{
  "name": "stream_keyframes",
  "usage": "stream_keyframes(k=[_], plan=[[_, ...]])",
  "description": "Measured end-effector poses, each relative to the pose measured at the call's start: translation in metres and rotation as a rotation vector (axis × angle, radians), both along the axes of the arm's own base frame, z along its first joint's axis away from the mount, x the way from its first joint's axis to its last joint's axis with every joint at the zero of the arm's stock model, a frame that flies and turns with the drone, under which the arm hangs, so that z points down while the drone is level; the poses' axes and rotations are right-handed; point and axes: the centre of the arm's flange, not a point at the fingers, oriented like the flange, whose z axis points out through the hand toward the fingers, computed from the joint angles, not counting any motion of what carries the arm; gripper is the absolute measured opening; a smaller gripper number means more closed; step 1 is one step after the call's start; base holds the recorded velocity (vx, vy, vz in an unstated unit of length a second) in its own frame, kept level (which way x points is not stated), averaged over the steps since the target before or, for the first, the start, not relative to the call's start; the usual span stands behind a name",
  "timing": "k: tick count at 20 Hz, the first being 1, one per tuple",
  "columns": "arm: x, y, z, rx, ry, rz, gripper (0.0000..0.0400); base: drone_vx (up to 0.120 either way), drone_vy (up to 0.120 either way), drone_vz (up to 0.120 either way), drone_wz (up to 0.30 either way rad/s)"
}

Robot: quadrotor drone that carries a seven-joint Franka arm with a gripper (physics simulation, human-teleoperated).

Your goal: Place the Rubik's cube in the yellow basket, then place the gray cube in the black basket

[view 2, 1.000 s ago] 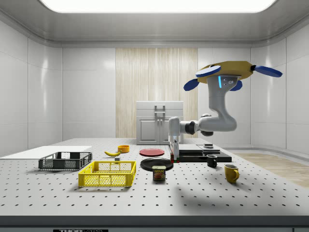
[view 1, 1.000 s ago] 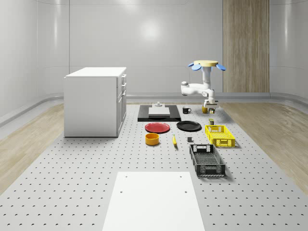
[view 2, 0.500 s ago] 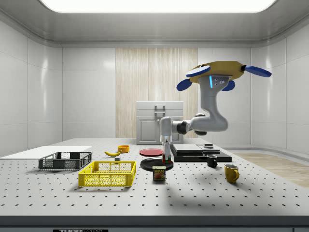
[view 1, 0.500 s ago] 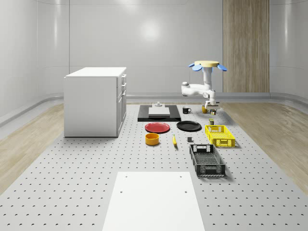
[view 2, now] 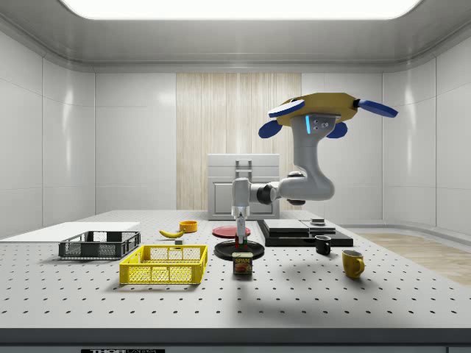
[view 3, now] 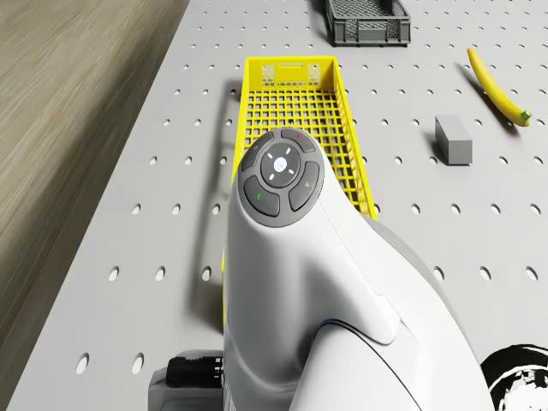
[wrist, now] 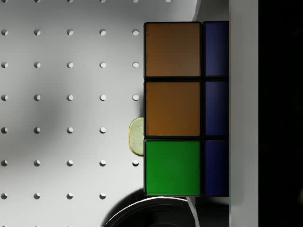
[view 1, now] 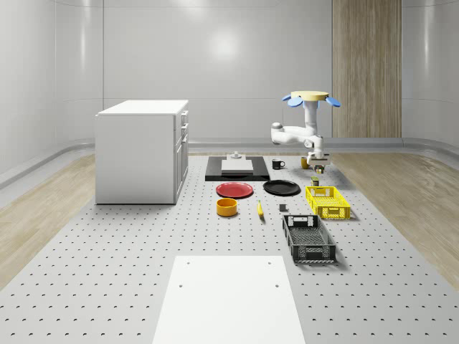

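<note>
black basket (view 1: 309,239) empty, awaiting gray cube (view 3: 453,139) on table | yellow basket (view 1: 328,201) by table's edge | gripper (view 2: 241,237) pinching Rubik's cube (wrist: 173,109) aloft beyond basket for carrying | drone (view 2: 321,109) hovering above.

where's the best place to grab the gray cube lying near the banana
Grip the small gray block across its narrow width, on its two long side faces, coming from straight above. It lies flat on the perforated table, longer one way than the other, with free space on every side.
</note>
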Motion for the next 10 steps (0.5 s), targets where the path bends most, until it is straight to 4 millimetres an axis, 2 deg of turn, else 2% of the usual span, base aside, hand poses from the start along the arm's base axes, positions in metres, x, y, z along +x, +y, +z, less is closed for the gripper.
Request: stream_keyframes(k=[10], plan=[[0.0, 0.0, 0.0, 0.0, 0.0, 0.0, 0.0325, 0.12, 0.0, 0.0, 0.0]])
